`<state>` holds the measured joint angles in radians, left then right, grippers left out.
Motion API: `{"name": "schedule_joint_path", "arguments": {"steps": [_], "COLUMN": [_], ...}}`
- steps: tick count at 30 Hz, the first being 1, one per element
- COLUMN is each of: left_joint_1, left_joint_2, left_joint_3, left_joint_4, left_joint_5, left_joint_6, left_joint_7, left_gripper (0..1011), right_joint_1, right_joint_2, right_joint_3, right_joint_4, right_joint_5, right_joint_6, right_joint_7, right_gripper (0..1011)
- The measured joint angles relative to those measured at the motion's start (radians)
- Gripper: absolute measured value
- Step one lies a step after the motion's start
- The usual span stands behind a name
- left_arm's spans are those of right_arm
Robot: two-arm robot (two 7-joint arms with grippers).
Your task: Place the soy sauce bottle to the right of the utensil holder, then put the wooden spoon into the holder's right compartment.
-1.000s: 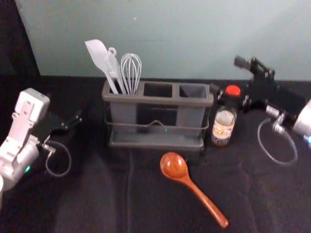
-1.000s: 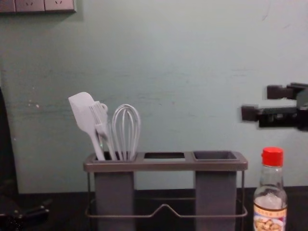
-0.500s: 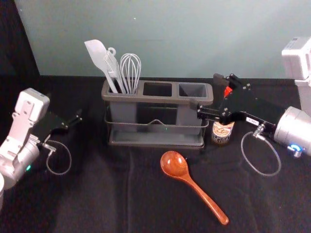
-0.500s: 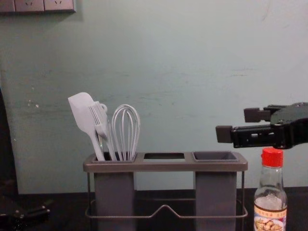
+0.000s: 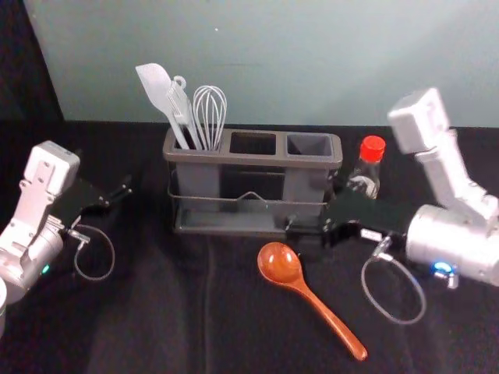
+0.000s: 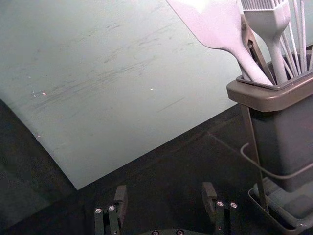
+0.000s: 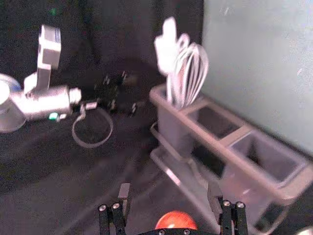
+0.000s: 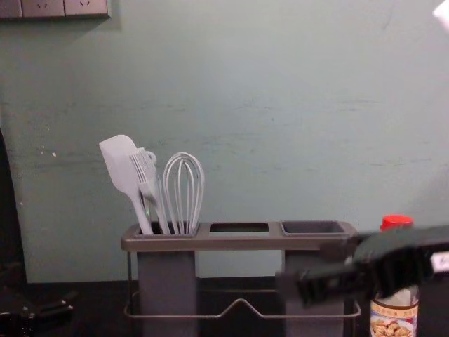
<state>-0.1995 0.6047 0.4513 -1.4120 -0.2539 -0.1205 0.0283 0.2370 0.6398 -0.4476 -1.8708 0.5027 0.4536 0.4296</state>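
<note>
Head view first: we see the wooden spoon lying on the dark cloth low in the frame, its bowl just in front of the utensil holder and its handle slanting toward the lower right. Cloth runs on to the bottom edge and, left of the spoon, stretches well across toward the left arm. The soy sauce bottle stands upright right of the holder; the chest view gives us a narrow gap between them. Our right gripper reaches in from the right, above the spoon's bowl and close before the holder's right end, partly covering the bottle. Its jaws are spread wide, the bowl's edge visible between and beyond them in the right wrist view; contact with the holder we cannot tell. Our left gripper is parked at middle left, jaws well apart. White utensils lean in the left compartment.
</note>
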Motion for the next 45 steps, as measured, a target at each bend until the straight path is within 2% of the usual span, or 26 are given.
{"name": "schedule_joint_path", "arguments": {"steps": [2, 3, 7, 9, 12, 16, 21, 26, 45], "left_joint_1": [0.0, 0.0, 0.0, 0.0, 0.0, 0.0, 0.0, 0.0, 0.0], "left_joint_2": [0.0, 0.0, 0.0, 0.0, 0.0, 0.0, 0.0, 0.0, 0.0], "left_joint_3": [0.0, 0.0, 0.0, 0.0, 0.0, 0.0, 0.0, 0.0, 0.0], "left_joint_4": [0.0, 0.0, 0.0, 0.0, 0.0, 0.0, 0.0, 0.0, 0.0], "left_joint_5": [0.0, 0.0, 0.0, 0.0, 0.0, 0.0, 0.0, 0.0, 0.0], "left_joint_6": [0.0, 0.0, 0.0, 0.0, 0.0, 0.0, 0.0, 0.0, 0.0], "left_joint_7": [0.0, 0.0, 0.0, 0.0, 0.0, 0.0, 0.0, 0.0, 0.0], "left_gripper": [1005, 1005, 1005, 1005, 1005, 1005, 1005, 1005, 1005], "right_joint_1": [0.013, 0.027, 0.067, 0.083, 0.117, 0.134, 0.138, 0.138, 0.172], "right_joint_2": [-0.004, -0.01, -0.029, -0.035, -0.057, -0.076, -0.096, -0.109, -0.167], "right_joint_3": [-0.02, -0.04, -0.092, -0.113, -0.159, -0.188, -0.205, -0.205, -0.207], "right_joint_4": [0.003, 0.009, 0.027, 0.032, 0.049, 0.071, 0.101, 0.121, 0.209], "right_joint_5": [0.0, 0.0, -0.011, -0.022, -0.059, -0.095, -0.13, -0.146, -0.202], "right_joint_6": [0.037, 0.08, 0.184, 0.22, 0.309, 0.357, 0.382, 0.388, 0.382], "right_joint_7": [-0.003, -0.01, -0.03, -0.037, -0.059, -0.077, -0.096, -0.101, -0.08], "right_gripper": [1003, 1003, 1003, 1003, 1003, 1003, 1003, 1003, 1003]}}
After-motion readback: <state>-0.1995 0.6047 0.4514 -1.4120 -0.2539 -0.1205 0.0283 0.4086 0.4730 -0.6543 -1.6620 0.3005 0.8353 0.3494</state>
